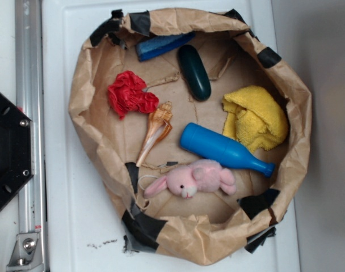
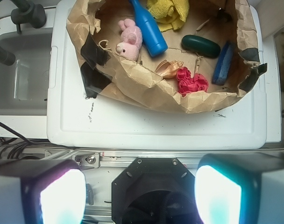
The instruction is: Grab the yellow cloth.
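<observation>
So we held our gripper (image 2: pixel 141 196) spread wide and empty, well back from the paper bag (image 1: pixel 93 73), since the yellow cloth (image 1: pixel 256 118) lay inside it beside the blue bottle (image 1: pixel 223 148).

Yellow cloth (image 1: pixel 256 117), red fabric (image 1: pixel 130 93), blue bottle (image 1: pixel 223 149), pink bunny (image 1: pixel 192 178), brown paper (image 1: pixel 87 85)

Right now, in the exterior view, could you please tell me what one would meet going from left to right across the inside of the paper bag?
red fabric → shell → pink bunny → blue bottle → yellow cloth. The blue block and dark green oval near the top overlap these in position, so I leave them out.
</observation>
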Robot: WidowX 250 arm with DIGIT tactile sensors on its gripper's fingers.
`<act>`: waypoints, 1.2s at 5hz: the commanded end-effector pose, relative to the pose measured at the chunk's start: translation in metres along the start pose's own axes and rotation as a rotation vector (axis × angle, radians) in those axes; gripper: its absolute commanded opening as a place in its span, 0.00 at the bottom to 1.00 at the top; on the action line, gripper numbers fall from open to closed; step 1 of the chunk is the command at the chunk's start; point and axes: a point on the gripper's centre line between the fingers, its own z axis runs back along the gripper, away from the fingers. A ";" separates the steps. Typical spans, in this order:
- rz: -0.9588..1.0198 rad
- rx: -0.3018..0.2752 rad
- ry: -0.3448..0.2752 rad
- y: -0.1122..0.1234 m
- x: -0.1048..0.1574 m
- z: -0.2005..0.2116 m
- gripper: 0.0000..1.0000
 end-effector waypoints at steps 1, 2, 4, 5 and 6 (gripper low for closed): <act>0.000 0.000 0.000 0.000 0.000 0.000 1.00; -0.018 0.107 -0.134 0.015 0.041 -0.030 1.00; -0.027 0.069 -0.163 0.047 0.099 -0.079 1.00; -0.004 0.069 -0.119 0.053 0.127 -0.093 1.00; 0.045 0.025 -0.104 0.046 0.152 -0.106 1.00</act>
